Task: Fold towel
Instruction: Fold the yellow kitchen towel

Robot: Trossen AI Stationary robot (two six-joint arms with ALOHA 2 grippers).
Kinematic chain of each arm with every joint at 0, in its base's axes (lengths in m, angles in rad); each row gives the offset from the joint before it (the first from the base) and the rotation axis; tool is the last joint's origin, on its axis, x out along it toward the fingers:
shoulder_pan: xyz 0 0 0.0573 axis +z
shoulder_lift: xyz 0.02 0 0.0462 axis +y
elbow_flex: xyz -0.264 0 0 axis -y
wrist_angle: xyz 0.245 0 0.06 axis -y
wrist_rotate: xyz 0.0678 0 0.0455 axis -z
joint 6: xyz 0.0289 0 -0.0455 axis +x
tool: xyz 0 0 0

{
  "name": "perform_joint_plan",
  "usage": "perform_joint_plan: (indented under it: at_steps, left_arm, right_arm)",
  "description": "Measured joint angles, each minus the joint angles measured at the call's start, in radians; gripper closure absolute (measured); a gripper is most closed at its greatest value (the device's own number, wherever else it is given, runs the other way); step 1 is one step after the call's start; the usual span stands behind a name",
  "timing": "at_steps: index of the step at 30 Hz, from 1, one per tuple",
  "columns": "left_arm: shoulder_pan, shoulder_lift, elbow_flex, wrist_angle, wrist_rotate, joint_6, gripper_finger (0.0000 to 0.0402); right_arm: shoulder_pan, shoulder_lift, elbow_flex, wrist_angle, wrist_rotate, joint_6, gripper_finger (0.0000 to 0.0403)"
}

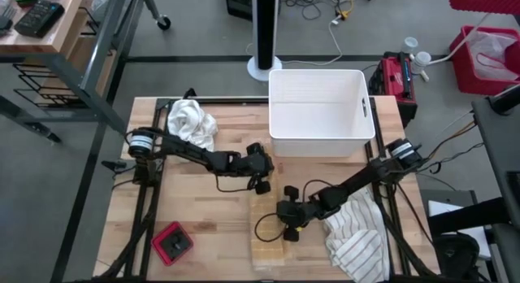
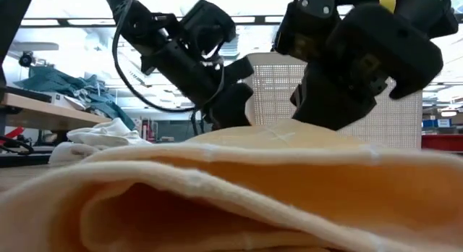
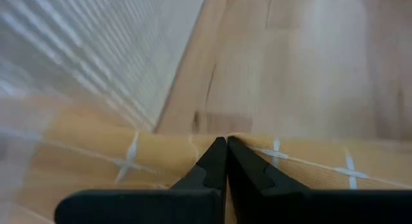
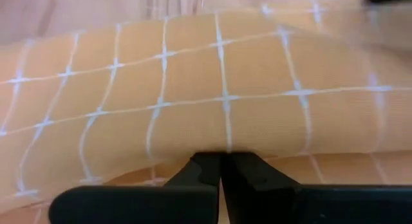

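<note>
2 grippers, left and right, pinch the tan towel, hiding its edges.

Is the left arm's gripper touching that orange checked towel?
Touching. In the left wrist view the left gripper, jaws shut, pinches the edge of the orange towel, whose cloth runs right up to its tip.

arms: black, jointed | cables: black, looped | label: possibly yellow

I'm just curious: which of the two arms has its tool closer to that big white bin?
Left. The left tool sits just in front of the bin, by its near left corner. The right tool is farther down the table, over the yellow towel.
</note>
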Motion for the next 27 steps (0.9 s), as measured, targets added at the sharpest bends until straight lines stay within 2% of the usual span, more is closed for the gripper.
perform_joint_plan:
  at_steps: [6, 15, 27]
  left_arm:
    - [0.0, 0.047, 0.0, 0.06, 0.004, -0.037, 0.0402]
    - [0.0, 0.052, 0.029, 0.071, -0.004, -0.103, 0.0395]
    - [0.0, 0.044, 0.051, 0.057, 0.013, -0.195, 0.0265]
  right_arm:
    - [0.001, -0.035, 0.0, -0.048, 0.034, -0.015, 0.0403]
    - [0.001, -0.053, 0.0, -0.071, 0.045, -0.019, 0.0403]
    - [0.006, -0.106, -0.005, -0.15, 0.034, -0.022, 0.0403]
